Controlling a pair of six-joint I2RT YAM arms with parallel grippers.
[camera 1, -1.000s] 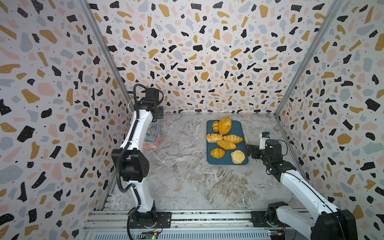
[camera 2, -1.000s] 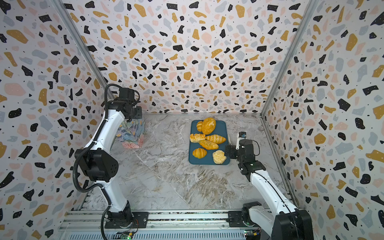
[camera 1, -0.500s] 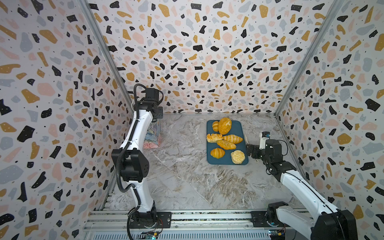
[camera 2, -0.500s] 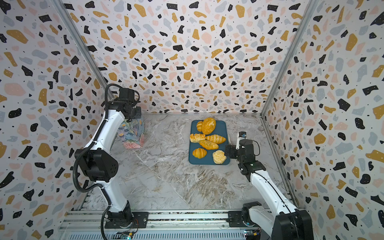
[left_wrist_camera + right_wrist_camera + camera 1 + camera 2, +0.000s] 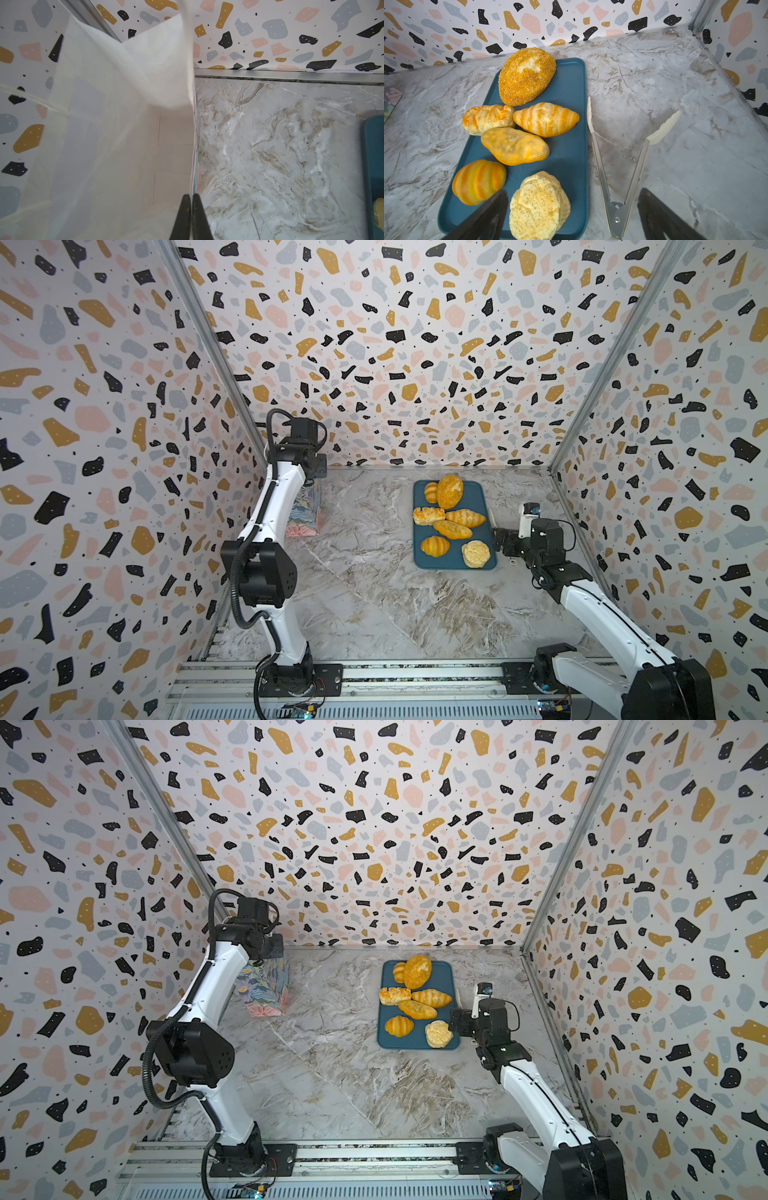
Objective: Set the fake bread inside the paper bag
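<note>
Change since a second ago: left gripper (image 5: 191,196), then part open, is now clenched on the bag (image 5: 124,104) wall that faces the tray (image 5: 478,493). Bread (image 5: 452,529), tray and right arm are unmoved.

Bag: upright near the back-left corner, close to the left wall.

Bread: seven pieces, all on the tray, right of centre near the back wall. Bun (image 5: 476,553) sits at the tray's front right corner.

Right gripper (image 5: 573,192): spread wide, grasping nothing, low at that corner.

Tongs (image 5: 616,218): on the table (image 5: 374,593) just beside the tray's right edge.

Open room: bare table between bag and tray, and across the front.

View notes: top views show the bag's floral outside and the left wrist its white inside. The right wrist shows six breads; the roll (image 5: 399,972) behind the loaf (image 5: 417,971) shows only in the top views.
</note>
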